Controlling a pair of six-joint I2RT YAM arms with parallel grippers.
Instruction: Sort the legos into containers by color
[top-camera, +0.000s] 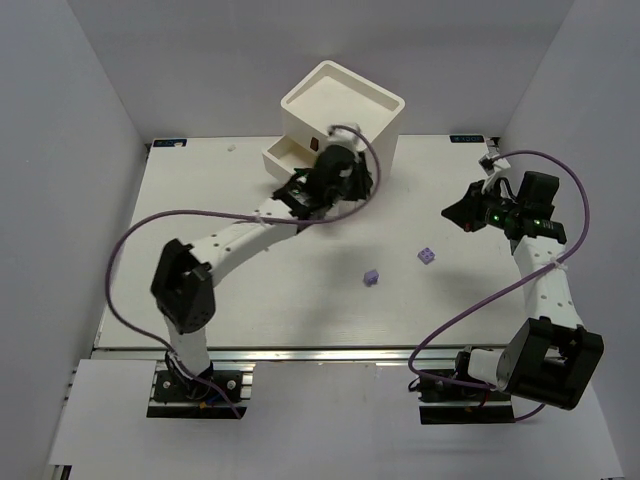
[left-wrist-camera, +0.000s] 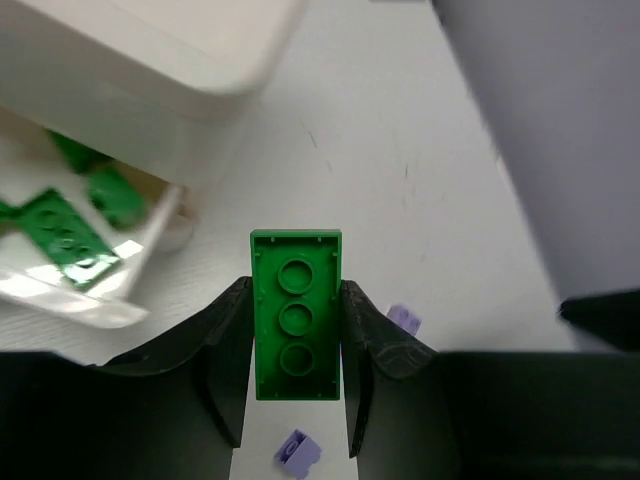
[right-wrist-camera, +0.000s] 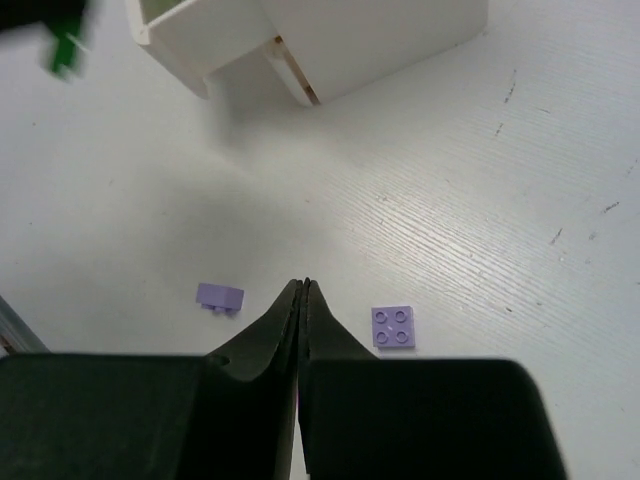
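Observation:
My left gripper (left-wrist-camera: 296, 300) is shut on a dark green lego (left-wrist-camera: 296, 315), gripped by its long sides with its underside toward the camera. It hangs beside the white cabinet (top-camera: 340, 100), next to the pulled-out drawer (top-camera: 283, 155). That drawer (left-wrist-camera: 140, 255) holds several dark green legos (left-wrist-camera: 60, 235). Two lavender legos (top-camera: 372, 277) (top-camera: 427, 256) lie on the table. My right gripper (right-wrist-camera: 303, 288) is shut above the table, with one lavender lego (right-wrist-camera: 220, 296) to its left and another lavender lego (right-wrist-camera: 393, 326) to its right. From above, the right gripper (top-camera: 452, 212) is at the table's right.
The white cabinet (right-wrist-camera: 300, 40) stands at the back centre of the white table (top-camera: 250, 290). Purple cables loop from both arms over the table. Grey walls close in the left, right and back sides.

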